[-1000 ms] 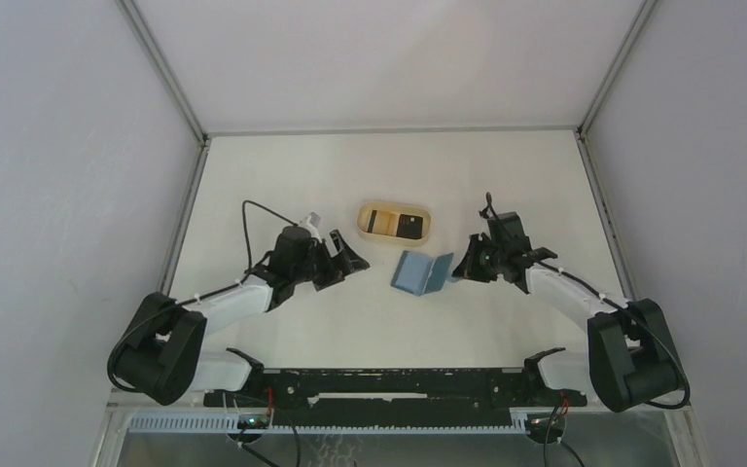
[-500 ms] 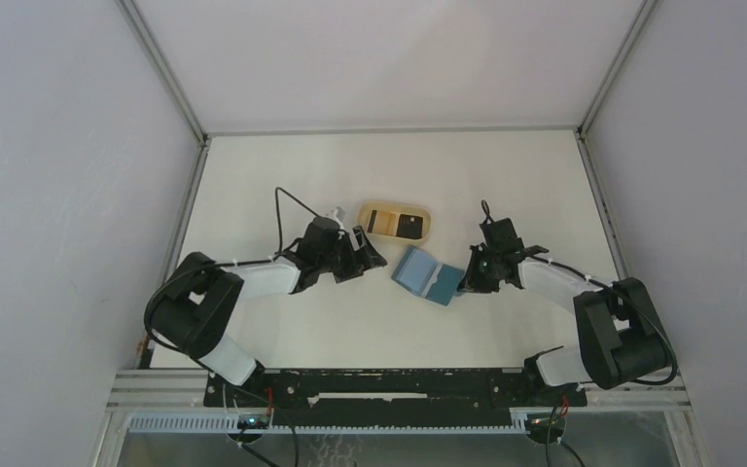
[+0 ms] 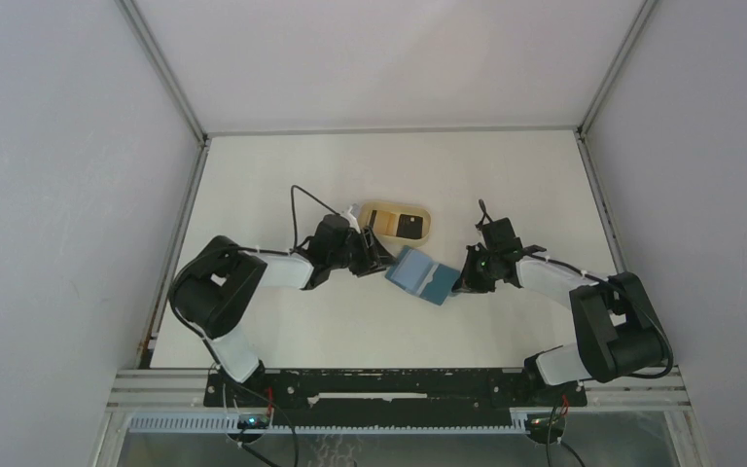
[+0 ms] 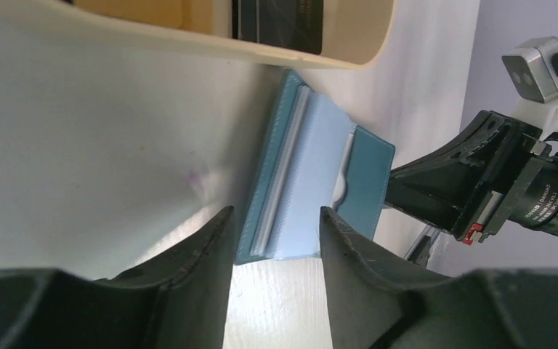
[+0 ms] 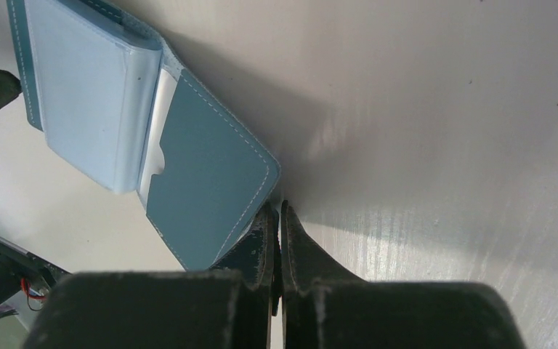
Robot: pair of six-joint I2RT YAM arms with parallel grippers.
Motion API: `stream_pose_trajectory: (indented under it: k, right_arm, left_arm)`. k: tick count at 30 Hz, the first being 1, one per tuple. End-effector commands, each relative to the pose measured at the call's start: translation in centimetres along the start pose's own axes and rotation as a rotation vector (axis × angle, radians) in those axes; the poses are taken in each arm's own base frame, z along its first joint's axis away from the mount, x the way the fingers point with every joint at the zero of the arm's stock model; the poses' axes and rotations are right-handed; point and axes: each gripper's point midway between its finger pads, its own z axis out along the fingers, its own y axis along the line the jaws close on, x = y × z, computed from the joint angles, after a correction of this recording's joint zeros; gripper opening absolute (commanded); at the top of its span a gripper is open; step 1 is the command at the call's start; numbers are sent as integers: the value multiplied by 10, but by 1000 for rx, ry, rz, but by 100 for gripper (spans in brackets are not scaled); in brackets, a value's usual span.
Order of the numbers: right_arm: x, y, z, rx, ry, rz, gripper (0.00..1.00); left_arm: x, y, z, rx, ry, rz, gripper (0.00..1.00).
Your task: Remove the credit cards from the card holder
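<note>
L gripper (image 4: 276, 218) parted by card holder (image 4: 312, 174) — R gripper (image 5: 277, 212) prob. pinching

Beige oval tray (image 3: 429, 225) mid-table, toward far side, on white table (image 3: 350, 331). Grey walls. Metal frame rails (image 3: 160, 68) at corners.

The card holder (image 3: 422, 276) lies on the table (image 3: 350, 175) between my grippers, with my left gripper (image 3: 381, 263) at its left end and my right gripper (image 3: 459, 282) against its right corner. Just behind it sits the tray (image 3: 429, 226), with credit cards (image 3: 409, 226) lying inside.
</note>
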Motion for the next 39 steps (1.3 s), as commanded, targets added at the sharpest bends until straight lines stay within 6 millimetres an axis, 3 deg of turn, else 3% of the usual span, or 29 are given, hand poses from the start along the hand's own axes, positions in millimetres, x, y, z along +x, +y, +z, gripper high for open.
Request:
stream_pose_trajectory:
  k: [1, 14, 15, 18, 22, 30, 35, 39]
  right_arm:
    - [-7, 11, 1, -48, -18, -16, 0]
    - [-5, 14, 6, -72, 0, -18, 0]
    - [-5, 13, 6, -71, 3, -17, 0]
    - [-5, 13, 7, -68, 1, -23, 0]
    - [-4, 9, 8, -53, 4, -19, 0]
    - [-6, -6, 3, 53, -6, 10, 0]
    - [-9, -11, -5, 96, -28, 3, 0]
    - [-8, -11, -3, 95, -16, 0, 0]
  left_arm:
    - [-9, -31, 10, 100, -2, 31, 49]
    - [-3, -39, 19, 175, 35, -24, 28]
    - [-3, -38, 20, 167, 30, -28, 29]
    - [-2, -16, 18, 57, 14, -22, 45]
    - [-1, 11, 12, -83, 5, 44, 52]
    - [-1, 30, 12, -163, 2, 64, 58]
    - [-1, 25, 13, -146, 13, 83, 59]
    - [9, 11, 24, -58, 49, 36, 48]
